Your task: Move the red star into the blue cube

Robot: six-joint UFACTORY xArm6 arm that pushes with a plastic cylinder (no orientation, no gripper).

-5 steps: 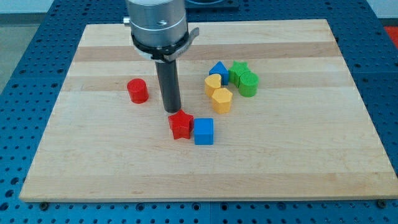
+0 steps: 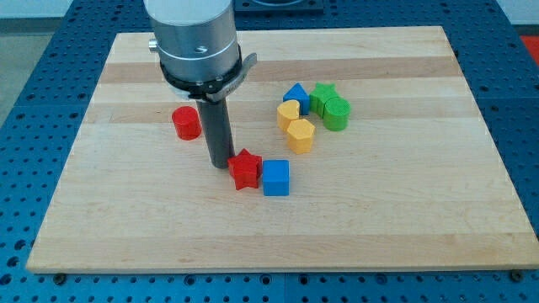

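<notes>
The red star lies near the board's middle, its right side touching the blue cube. My tip rests on the board just left of the red star, at or very near its left edge. The dark rod rises from there to the grey arm head at the view's top.
A red cylinder stands left of the rod. To the right sits a cluster: a blue triangular block, two yellow blocks and two green blocks. The wooden board lies on a blue perforated table.
My tip has moved left and slightly down, from above the red star to its left side. The blocks have not visibly moved.
</notes>
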